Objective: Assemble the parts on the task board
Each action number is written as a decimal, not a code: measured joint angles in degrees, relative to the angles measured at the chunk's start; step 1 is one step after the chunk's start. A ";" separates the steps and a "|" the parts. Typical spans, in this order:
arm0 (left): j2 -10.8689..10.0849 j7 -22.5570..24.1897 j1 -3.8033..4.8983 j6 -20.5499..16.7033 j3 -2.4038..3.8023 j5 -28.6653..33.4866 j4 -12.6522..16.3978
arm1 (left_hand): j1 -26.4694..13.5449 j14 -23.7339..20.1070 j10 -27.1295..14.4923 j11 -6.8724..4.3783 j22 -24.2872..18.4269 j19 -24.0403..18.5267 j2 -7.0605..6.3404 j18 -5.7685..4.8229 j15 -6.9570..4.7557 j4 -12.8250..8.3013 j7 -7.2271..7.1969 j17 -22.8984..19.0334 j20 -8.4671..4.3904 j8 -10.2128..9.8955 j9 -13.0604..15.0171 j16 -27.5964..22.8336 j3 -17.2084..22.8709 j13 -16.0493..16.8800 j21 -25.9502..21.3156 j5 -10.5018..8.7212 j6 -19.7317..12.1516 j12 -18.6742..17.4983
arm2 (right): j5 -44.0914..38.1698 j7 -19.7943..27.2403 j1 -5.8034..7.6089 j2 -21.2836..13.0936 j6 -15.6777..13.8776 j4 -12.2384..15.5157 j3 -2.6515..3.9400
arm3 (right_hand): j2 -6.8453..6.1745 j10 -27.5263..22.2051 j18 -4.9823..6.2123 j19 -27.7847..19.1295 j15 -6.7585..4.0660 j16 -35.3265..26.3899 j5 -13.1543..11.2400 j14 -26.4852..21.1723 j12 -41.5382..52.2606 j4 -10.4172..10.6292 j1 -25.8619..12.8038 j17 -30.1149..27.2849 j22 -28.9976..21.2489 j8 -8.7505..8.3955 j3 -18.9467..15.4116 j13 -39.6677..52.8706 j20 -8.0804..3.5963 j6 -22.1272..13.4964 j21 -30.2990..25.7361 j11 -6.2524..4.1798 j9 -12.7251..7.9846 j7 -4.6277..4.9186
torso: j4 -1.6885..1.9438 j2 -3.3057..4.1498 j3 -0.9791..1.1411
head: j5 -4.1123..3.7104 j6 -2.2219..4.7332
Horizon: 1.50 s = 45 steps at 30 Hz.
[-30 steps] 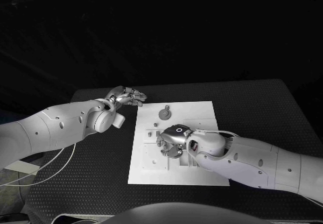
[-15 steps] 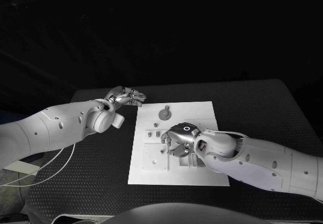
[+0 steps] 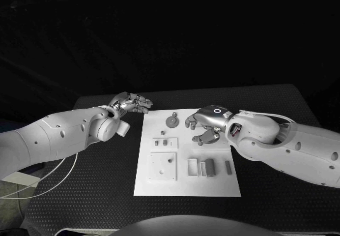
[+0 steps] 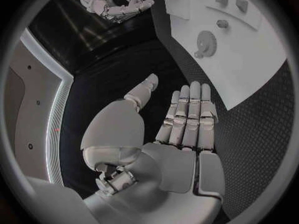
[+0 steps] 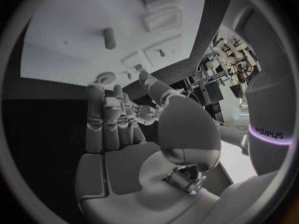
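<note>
Proximity favours my right hand (image 3: 205, 125): it hovers over the task board's (image 3: 212, 187) far half, fingers loosely curled, holding nothing. Grey parts (image 3: 208, 167) lie nearer me, long axes pointing away. Left hand (image 3: 131, 103) rests off-board, fingers together, empty.

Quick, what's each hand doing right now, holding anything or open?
Left hand: open, fingers straight, nothing in it, beside the task board.
Right hand: open, nothing held, fingers partly bent, above the board's far end.
</note>
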 measured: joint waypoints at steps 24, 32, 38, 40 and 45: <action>0.21 0.01 0.00 0.02 0.00 0.00 -0.14 | 0.00 0.00 0.00 0.00 -0.07 0.00 0.00 0.00 0.00 0.15 0.00 0.14 0.00 0.00 -0.03 -0.22 -0.15 -0.05 0.00 0.00 0.00 0.00 | -2.85 -1.13 -0.22 1.93 6.75 -6.12 -0.70 | -2.63 -6.74 0.03 -1.80 2.00 -0.05 0.00 -2.20 -0.58 5.09 2.40 -0.71 0.02 -0.65 1.97 -3.78 1.21 -4.04 -2.10 2.67 -0.58 -1.75 | 0.18 0.06 0.01 | -0.77 0.48; 0.18 0.01 -0.01 0.01 -0.01 0.00 -0.17 | 0.00 0.00 0.00 0.00 -0.10 0.00 0.00 0.00 0.00 0.15 0.00 0.22 0.00 0.24 -0.09 -0.22 -0.15 -0.10 0.00 0.00 0.00 0.00 | -3.45 -1.01 -0.35 2.69 7.78 -6.92 -1.23 | 2.25 -2.11 0.04 -1.55 0.87 0.25 0.00 -1.46 1.75 1.25 2.83 -1.16 0.02 1.43 -0.40 -3.36 1.01 -0.17 -2.10 1.56 -0.12 -0.26 | 0.21 0.08 -0.10 | -0.88 0.50; 0.19 0.01 -0.01 0.01 0.00 0.00 -0.14 | 0.00 0.00 0.00 0.00 -0.15 0.00 0.00 0.00 0.00 0.15 0.00 0.29 0.00 0.24 -0.08 -0.22 -0.15 -0.10 0.00 0.00 0.00 0.00 | -3.61 -0.78 -0.43 3.13 8.88 -6.95 -1.33 | 2.86 0.77 0.04 -1.27 0.47 0.25 0.00 -1.04 3.02 -0.26 2.45 -1.40 0.01 2.65 -0.98 -2.74 0.92 2.22 -2.10 1.02 -0.12 0.35 | 0.19 0.08 -0.09 | -0.89 0.36; 0.16 0.01 -0.01 0.01 0.00 0.00 -0.14 | 0.00 0.00 0.00 0.00 -0.15 0.00 0.00 0.00 0.00 0.15 0.00 0.29 0.00 0.23 -0.08 -0.22 -0.15 -0.10 0.00 0.00 0.00 0.00 | -3.66 -0.73 -0.58 3.27 9.26 -6.99 -1.49 | 2.97 1.36 0.04 -1.27 0.42 0.25 0.00 -0.98 3.20 -0.51 2.34 -1.44 0.01 2.92 -0.92 -2.68 0.92 2.83 -2.10 0.91 -0.12 0.17 | 0.19 0.08 -0.07 | -0.89 0.31; 0.15 0.01 -0.01 0.01 0.00 0.00 -0.14 | 0.00 0.00 0.00 0.00 -0.15 0.00 0.00 0.00 0.00 0.15 0.00 0.29 0.00 0.24 -0.08 -0.22 -0.15 -0.09 0.00 0.00 0.00 0.00 | -3.77 -0.60 -0.97 3.44 10.22 -7.26 -1.66 | 3.09 1.64 0.04 -0.97 0.38 0.25 0.00 -0.92 3.25 -0.83 2.22 -1.50 0.01 2.92 -0.92 -2.62 0.82 3.00 -2.10 0.67 -0.21 0.17 | 0.18 0.08 -0.03 | -0.80 0.22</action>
